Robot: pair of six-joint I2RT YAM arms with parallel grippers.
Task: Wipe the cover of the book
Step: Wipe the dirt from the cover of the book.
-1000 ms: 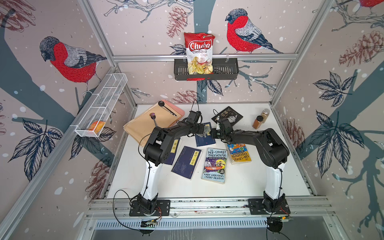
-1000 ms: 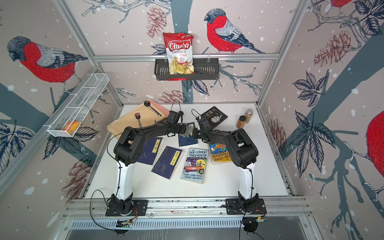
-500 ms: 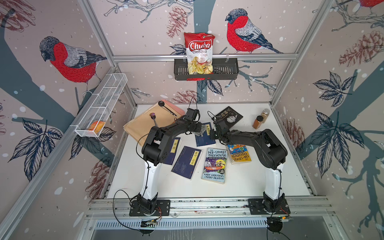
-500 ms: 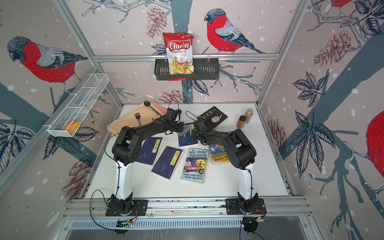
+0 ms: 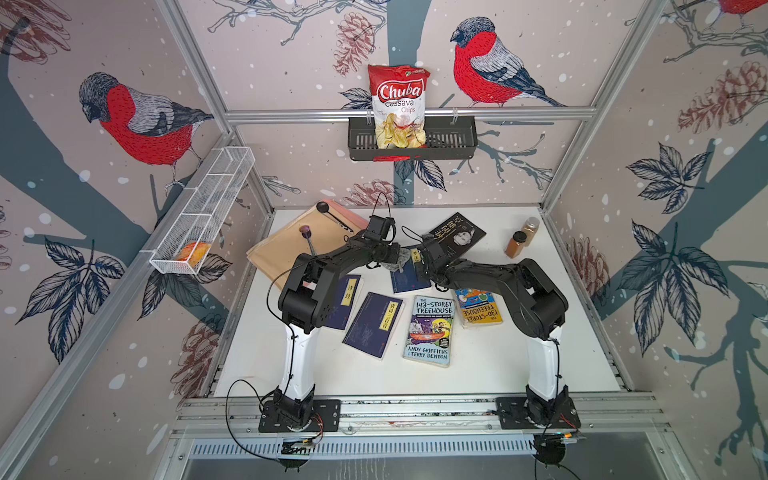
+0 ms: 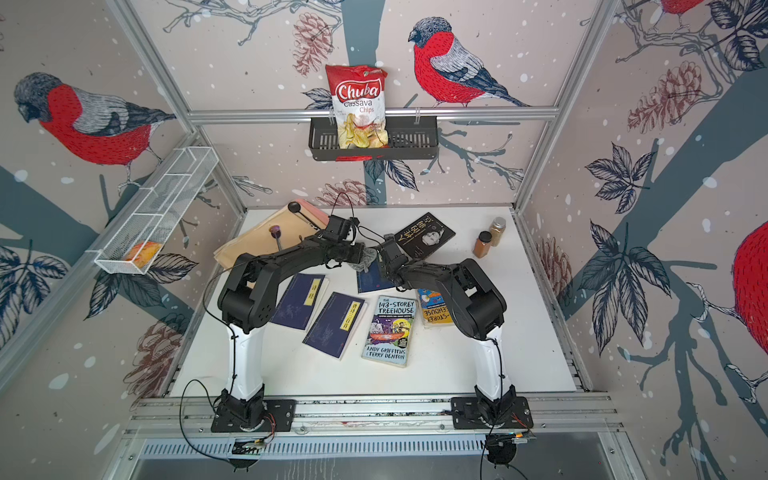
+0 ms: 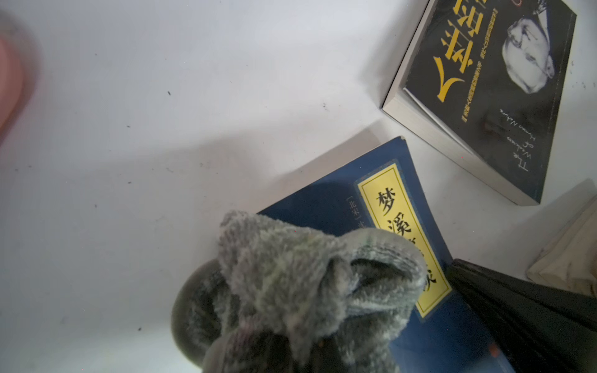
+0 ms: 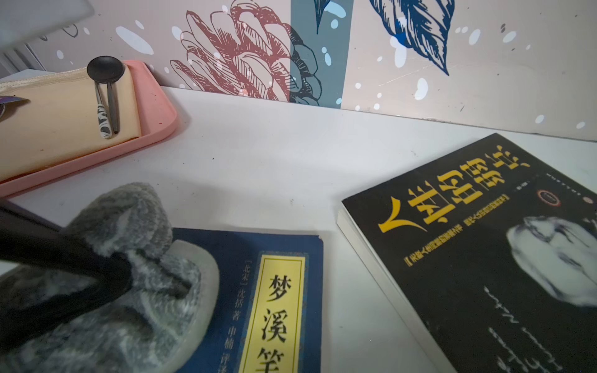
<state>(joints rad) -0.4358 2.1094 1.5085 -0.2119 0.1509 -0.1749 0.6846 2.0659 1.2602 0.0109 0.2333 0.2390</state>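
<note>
Grey cloth [image 7: 281, 274] in left jaws, atop blue book [image 7: 323, 200]

Bright diffuse light, soft shadows, wide-angle distortion

Beyond the blue book [image 8: 284, 252], bare table [image 8: 258, 155] runs free to the wall [image 8: 387, 80]. Just beside it, right and a little beyond, lies the black book [image 8: 468, 274]. Left of it and well apart sits the tray [image 8: 155, 106]. A cloth [image 8: 135, 219] covers its left corner, and a treehouse book [image 5: 430, 328] lies near its front edge.
</note>
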